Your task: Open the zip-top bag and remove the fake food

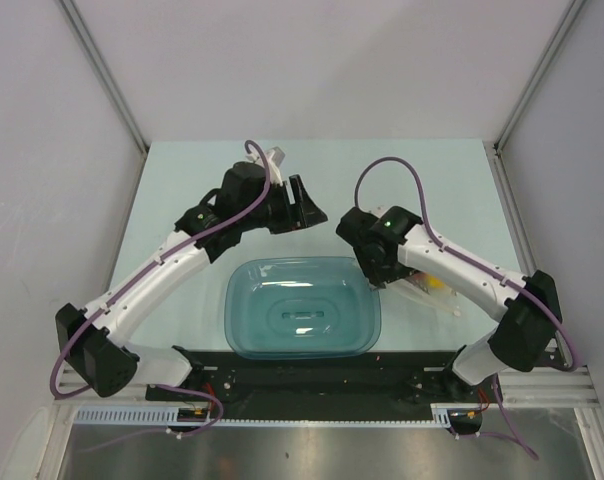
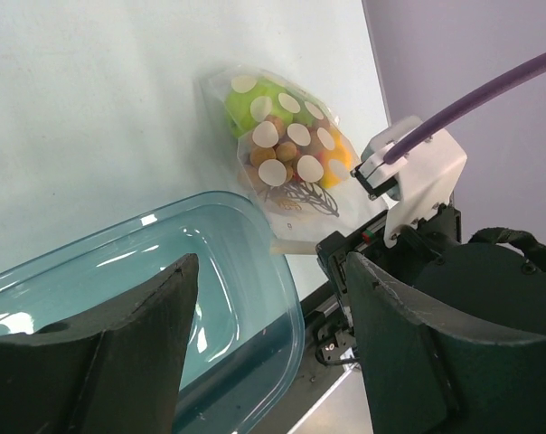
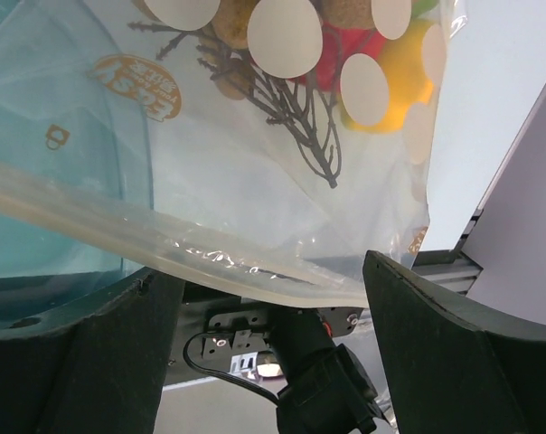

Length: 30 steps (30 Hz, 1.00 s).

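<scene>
Pale mint tabletop [image 1: 182,180], grey walls [image 1: 332,60] (metal-framed); left gripper [image 2: 271,271], right gripper [image 3: 264,271] both gape empty; dotted clear plastic bag [image 2: 287,154] rests on it.

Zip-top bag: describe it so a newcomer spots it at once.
Start at the teal tub in the table's near middle. The zip-top bag lies just off the tub's right side, under the right arm. Unlike the tub, it is clear, white-dotted plastic holding toy food.

A robotics laboratory cell: plain grey partition walls [image 1: 42,100] close in a pale mint tabletop [image 1: 182,170], where a white-and-black left robot arm [image 1: 152,275] and right robot arm [image 1: 462,268] with purple cables [image 1: 390,160] stand bolted on a black base rail [image 1: 312,372].
</scene>
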Motion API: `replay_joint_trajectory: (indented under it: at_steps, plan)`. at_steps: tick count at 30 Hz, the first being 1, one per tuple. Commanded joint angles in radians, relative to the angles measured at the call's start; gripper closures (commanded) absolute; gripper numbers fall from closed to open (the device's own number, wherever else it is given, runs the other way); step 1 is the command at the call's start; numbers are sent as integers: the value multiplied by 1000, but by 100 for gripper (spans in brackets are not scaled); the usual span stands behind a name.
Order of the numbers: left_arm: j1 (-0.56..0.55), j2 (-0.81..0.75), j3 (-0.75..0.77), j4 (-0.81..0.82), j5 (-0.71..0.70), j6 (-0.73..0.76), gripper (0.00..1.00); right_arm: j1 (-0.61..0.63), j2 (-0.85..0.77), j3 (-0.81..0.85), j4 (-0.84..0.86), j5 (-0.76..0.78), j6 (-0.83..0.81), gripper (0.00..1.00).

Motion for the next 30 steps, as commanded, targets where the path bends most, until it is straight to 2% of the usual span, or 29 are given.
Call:
replay_joint_trajectory:
  at_steps: [1,15,19,22,30]
  plan:
    - [9,-27,2,63,27,-26,30,-24,-40,34,-61,18,14,17]
    - [7,26,30,89,50,-56,30,-24,-88,16,-109,-25,0,15]
    - [9,33,38,86,48,-53,30,-62,-74,5,-95,-11,8,15]
    - [9,36,39,84,54,-52,30,-85,-51,6,-76,7,17,17]
    - [9,46,45,69,65,-30,30,-65,15,18,-23,130,42,29]
